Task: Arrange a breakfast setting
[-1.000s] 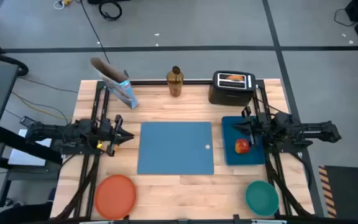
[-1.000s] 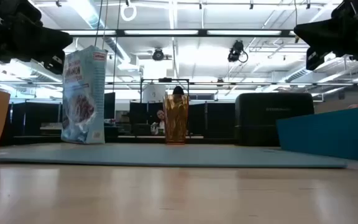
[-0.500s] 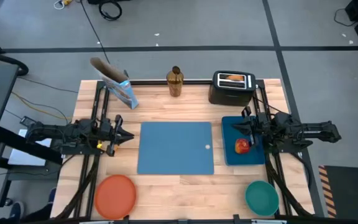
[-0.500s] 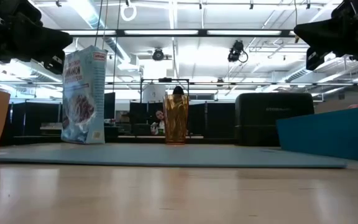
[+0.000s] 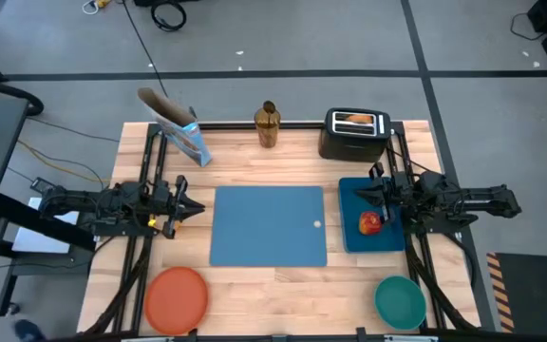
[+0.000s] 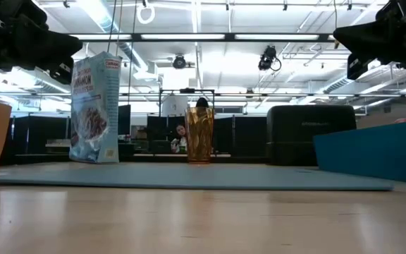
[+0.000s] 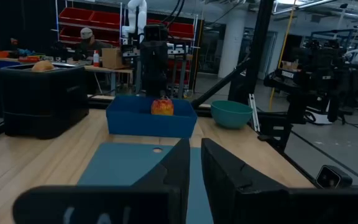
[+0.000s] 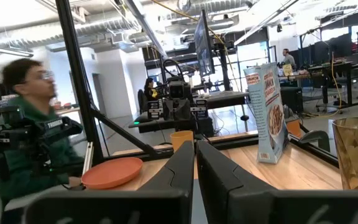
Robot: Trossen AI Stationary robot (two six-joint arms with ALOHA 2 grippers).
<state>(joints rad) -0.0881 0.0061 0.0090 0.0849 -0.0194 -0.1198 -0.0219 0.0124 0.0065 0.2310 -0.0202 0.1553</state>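
Nothing shifted: left hand (image 5: 196,208) and right hand (image 5: 367,194) still pinched together empty (flanking the bare placemat (image 5: 269,225) mid-counter), plate (image 5: 176,297) and bowl (image 5: 400,300) untouched at the near edge, arranging not yet begun.

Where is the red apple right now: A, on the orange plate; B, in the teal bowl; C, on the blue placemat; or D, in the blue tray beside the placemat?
D: in the high view the red apple sits in the blue tray, right of the placemat.
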